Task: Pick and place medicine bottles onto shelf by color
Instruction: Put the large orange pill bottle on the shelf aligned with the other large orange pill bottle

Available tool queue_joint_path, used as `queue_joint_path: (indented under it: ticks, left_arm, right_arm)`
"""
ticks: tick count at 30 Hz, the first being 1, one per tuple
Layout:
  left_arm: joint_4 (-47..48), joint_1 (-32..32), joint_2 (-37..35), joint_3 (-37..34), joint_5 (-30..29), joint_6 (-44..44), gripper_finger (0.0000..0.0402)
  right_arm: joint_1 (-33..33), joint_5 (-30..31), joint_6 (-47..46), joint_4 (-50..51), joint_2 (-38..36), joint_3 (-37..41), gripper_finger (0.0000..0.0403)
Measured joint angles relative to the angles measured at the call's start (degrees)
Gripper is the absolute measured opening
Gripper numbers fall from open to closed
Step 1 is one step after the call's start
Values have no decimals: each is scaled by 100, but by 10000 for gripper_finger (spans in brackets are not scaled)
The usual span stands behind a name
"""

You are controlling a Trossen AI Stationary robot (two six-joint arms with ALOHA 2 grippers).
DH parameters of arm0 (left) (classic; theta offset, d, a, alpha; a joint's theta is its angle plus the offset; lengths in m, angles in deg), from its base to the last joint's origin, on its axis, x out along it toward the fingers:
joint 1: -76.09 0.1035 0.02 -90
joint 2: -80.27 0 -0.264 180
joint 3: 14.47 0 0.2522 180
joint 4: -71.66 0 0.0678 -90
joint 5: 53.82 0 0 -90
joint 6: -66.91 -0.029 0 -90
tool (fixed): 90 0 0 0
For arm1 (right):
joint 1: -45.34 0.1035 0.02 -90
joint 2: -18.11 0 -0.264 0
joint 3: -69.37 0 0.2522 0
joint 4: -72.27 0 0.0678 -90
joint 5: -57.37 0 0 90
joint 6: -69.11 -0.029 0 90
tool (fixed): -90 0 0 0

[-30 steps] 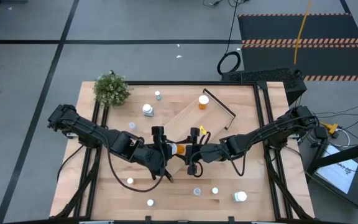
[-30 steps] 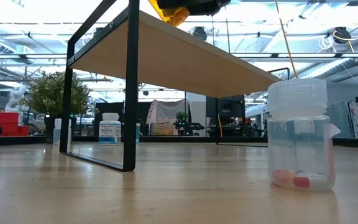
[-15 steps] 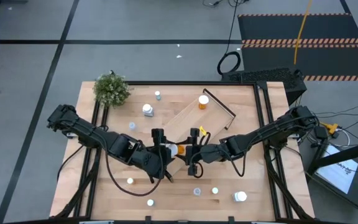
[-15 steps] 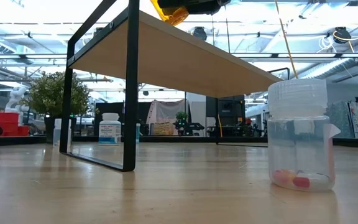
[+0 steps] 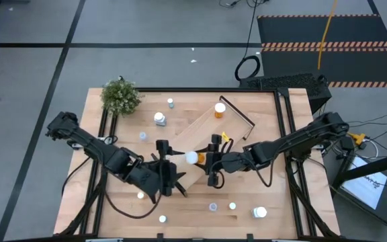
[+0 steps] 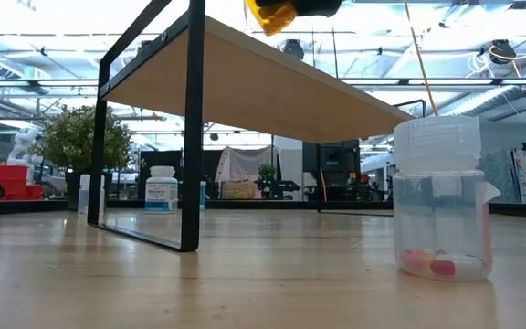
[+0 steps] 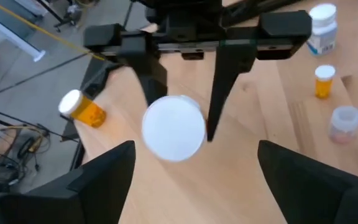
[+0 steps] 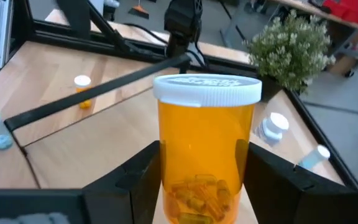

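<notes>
An orange medicine bottle [image 8: 205,152] with a white cap [image 7: 173,127] hangs over the near end of the shelf [image 5: 215,131], a light-wood board lying slantwise across the table. My right gripper [image 5: 204,160] is shut on it. My left gripper [image 7: 194,158] stands wide open a little to the table's left of the cap, facing it and touching nothing; in the high view this left gripper [image 5: 173,169] is clear of the bottle. A second orange bottle [image 5: 220,109] stands on the shelf's far end. The low view shows the held bottle [image 6: 277,13] tilted above the board. My right gripper pinches the orange bottle's body [image 8: 166,180] between its two fingers [image 8: 135,183], one on each side. The fingers come from the table's right, nearly level, and lie along the bottle. The bottle is lifted clear of the shelf, its cap end toward the table's left.
Small bottles stand about the table: near the far left [image 5: 160,119], [image 5: 170,103], and along the near edge [image 5: 213,207], [image 5: 233,206], [image 5: 259,212], [image 5: 140,195]. A green plant [image 5: 121,96] fills the far left corner. A clear pill bottle [image 6: 438,196] stands near the low camera.
My left gripper has opened, let go of the orange bottle's cap end and drawn back toward the table's left and near edge. The bottle stays in my right gripper, which has lifted it slightly above the shelf.
</notes>
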Motion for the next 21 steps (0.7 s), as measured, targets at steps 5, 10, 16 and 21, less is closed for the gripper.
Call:
queue_joint_path:
  ticks: [5,10,16,21]
  left_arm:
    - [110,-71,-59,0,-73,88,315]
    - [207,-51,-54,0,-137,128,297]
    - [260,50,-52,0,-138,212,280]
    - [258,71,-52,0,-134,226,276]
  right_arm:
    - [0,-4,-382,425,-408,45,196]
    - [2,-5,-650,365,-1017,533,196]
    - [-1,330,-700,-932,-1969,1769,196]
    - [-71,1039,-479,-1828,-2606,2711,196]
